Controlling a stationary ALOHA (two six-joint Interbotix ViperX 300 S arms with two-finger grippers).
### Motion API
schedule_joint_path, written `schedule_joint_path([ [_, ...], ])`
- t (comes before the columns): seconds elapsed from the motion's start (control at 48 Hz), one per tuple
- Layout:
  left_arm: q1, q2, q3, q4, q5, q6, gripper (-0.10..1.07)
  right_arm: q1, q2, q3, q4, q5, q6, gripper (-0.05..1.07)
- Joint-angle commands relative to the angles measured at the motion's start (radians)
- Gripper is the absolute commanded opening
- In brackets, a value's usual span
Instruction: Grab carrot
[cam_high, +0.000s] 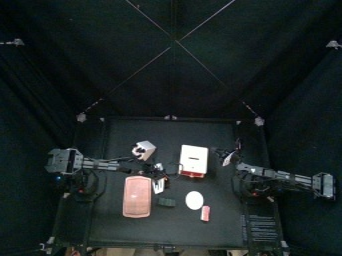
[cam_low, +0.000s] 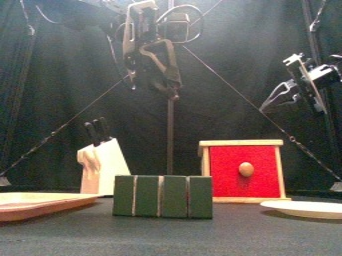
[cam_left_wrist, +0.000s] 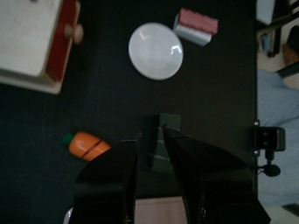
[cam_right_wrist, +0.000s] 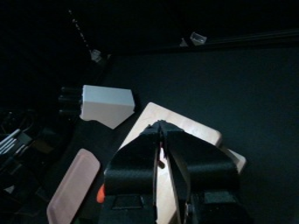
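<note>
The carrot (cam_left_wrist: 86, 146) is a tiny orange piece with a green end, lying on the black table. In the left wrist view it lies off to one side of my left gripper (cam_left_wrist: 152, 140), outside the jaws and apart from them. That gripper is open with nothing held; only the dark green block (cam_left_wrist: 170, 125) shows beyond the gap. In the top view the left gripper (cam_high: 158, 180) hangs over the table's middle, beside the pink tray (cam_high: 135, 198). My right gripper (cam_right_wrist: 162, 131) rests shut at the right side, beside the red-and-white box (cam_right_wrist: 198, 131). The front view hides the carrot.
A red-and-white box (cam_high: 195, 160) stands mid-table, with a white plate (cam_high: 195, 201) and the green block (cam_high: 167, 200) nearer the front. A white knife block (cam_high: 143, 150) stands at the back left. A small red striped piece (cam_left_wrist: 195, 24) lies past the plate (cam_left_wrist: 156, 49).
</note>
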Motion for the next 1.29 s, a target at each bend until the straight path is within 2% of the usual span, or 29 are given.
schedule_joint_path([
  [0.0,-0.008,0.018,-0.089,0.140,0.071,-0.127,0.68,-0.006,0.003,-0.009,-0.002,-0.014,0.000,0.49],
  [0.146,-0.051,0.075,-0.164,0.354,0.161,-0.368,0.68,-0.011,0.005,-0.006,-0.002,-0.029,0.000,0.49],
  [0.271,-0.091,0.135,-0.186,0.509,0.216,-0.548,0.70,-0.011,0.003,-0.005,-0.002,-0.035,0.000,0.49],
  [0.375,-0.107,0.164,-0.184,0.586,0.227,-0.653,0.70,-0.011,0.003,-0.005,-0.002,-0.035,0.000,0.49],
  [0.562,-0.117,0.190,-0.156,0.604,0.227,-0.821,0.73,-0.011,0.003,-0.005,-0.003,-0.040,0.000,0.49],
  [0.688,-0.117,0.204,-0.130,0.626,0.225,-0.894,0.78,-0.011,0.003,-0.005,-0.003,-0.040,-0.002,0.49],
  [0.854,-0.109,0.219,-0.095,0.647,0.204,-0.965,0.83,-0.011,0.003,-0.005,-0.003,-0.040,-0.002,0.49],
  [1.062,-0.104,0.222,-0.044,0.649,0.117,-1.048,0.84,-0.011,0.005,-0.005,-0.003,-0.041,-0.002,0.49],
  [1.271,-0.095,0.227,-0.005,0.658,0.071,-1.089,0.84,-0.011,0.003,-0.003,-0.005,-0.040,0.000,0.49],
])
